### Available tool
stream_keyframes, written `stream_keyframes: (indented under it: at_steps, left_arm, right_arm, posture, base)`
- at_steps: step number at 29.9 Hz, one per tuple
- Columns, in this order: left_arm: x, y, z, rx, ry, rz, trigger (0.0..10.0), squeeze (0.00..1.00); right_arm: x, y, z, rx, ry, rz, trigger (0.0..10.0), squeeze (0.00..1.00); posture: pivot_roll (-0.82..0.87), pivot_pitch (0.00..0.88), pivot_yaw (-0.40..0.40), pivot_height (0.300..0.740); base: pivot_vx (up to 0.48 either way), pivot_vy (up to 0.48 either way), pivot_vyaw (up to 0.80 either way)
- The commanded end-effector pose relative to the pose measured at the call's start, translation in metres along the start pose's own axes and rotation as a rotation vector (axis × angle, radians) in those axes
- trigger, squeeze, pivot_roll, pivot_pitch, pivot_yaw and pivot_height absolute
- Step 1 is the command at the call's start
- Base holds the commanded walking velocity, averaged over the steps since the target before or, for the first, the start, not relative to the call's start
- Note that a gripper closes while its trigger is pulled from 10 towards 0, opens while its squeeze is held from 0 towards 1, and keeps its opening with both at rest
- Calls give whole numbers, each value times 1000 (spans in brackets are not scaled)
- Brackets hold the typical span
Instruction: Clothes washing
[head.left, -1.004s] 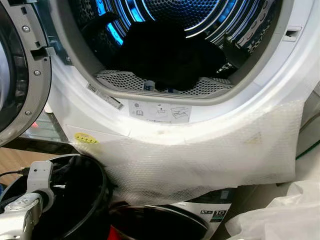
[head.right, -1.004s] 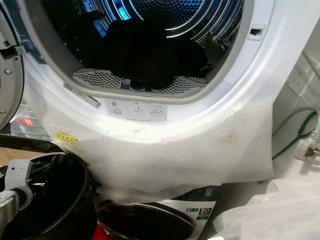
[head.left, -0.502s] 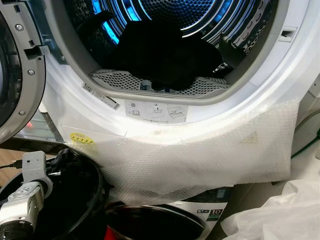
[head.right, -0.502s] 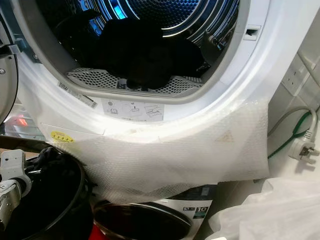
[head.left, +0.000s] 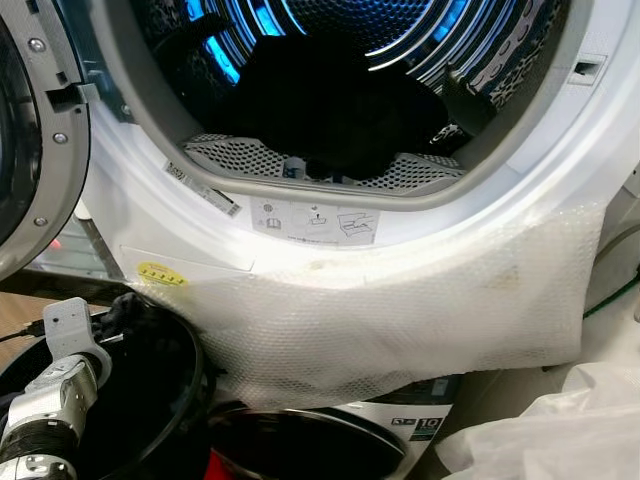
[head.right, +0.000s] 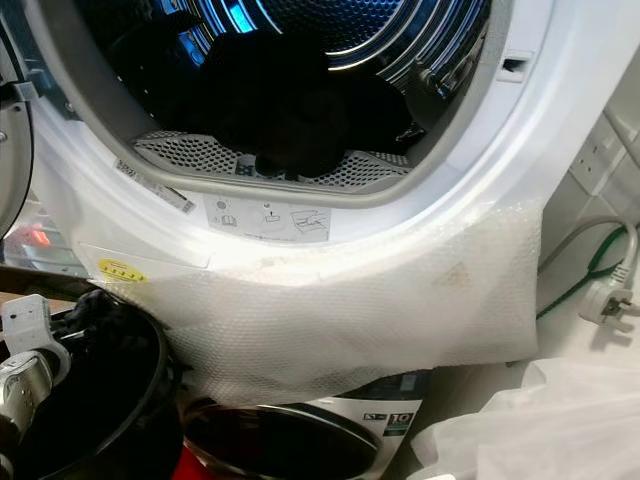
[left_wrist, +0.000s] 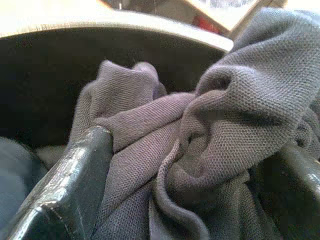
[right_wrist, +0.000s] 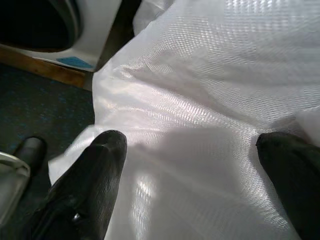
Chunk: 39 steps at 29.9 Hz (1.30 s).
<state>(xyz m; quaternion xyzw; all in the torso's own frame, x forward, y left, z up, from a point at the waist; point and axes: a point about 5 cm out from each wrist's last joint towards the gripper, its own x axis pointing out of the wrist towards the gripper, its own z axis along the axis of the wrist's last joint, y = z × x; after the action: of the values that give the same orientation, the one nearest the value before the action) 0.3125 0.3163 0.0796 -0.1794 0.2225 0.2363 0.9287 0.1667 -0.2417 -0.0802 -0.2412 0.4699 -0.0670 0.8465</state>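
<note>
Open dryer drum (head.left: 330, 60), blue-lit, dark clothes (head.left: 330, 110) heaped at its front lip. Bubble wrap (head.left: 420, 310) drapes the white front panel; black basket (head.left: 150, 400) below the door opening's left edge. Framing barely shifted from earlier. Left arm has risen a little in the basket; left gripper (left_wrist: 190, 170) fingers (left_wrist: 70, 185) spread around a grey garment (left_wrist: 220, 115). Right gripper (right_wrist: 195, 165), fingers apart, hovers over white plastic sheet (right_wrist: 210, 80).
</note>
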Motion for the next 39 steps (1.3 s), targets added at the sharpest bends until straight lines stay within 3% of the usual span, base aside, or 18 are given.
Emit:
stream_keyframes:
  at_steps: [1, 9, 17, 18, 19, 39]
  left_arm:
    - [2, -5, -16, -72, 97, 5, 10000, 0]
    - [1, 8, -20, -112, 130, 75, 10000, 0]
    - [0, 21, -34, 2, 236, 112, 10000, 0]
    - [0, 21, -35, 10, 246, 110, 8784, 0]
    - [0, 21, -36, 15, 250, 107, 0, 0]
    - [2, 14, -33, 35, 239, 53, 0, 0]
  right_arm:
    - [0, -1, -3, -14, 2, 4, 10000, 0]
    - [0, 1, 0, -20, -6, 12, 10000, 0]
    - [-1, 7, 2, -26, -11, 27, 10000, 0]
    - [-1, 9, 3, -24, -11, 28, 10000, 0]
    - [-1, 10, 3, -22, -11, 30, 10000, 0]
    - [-3, 19, 1, -21, -5, 48, 10000, 0]
  posture:
    - [94, 0, -60, 740]
    - [102, 0, -55, 740]
    - [108, 0, -29, 740]
    - [106, 0, -25, 740]
    - [105, 0, -22, 740]
    - [109, 0, -9, 740]
  base:
    - [0, 0, 0]
    - [0, 0, 0]
    - [0, 0, 0]
    - [0, 0, 0]
    - [0, 0, 0]
    - [0, 0, 0]
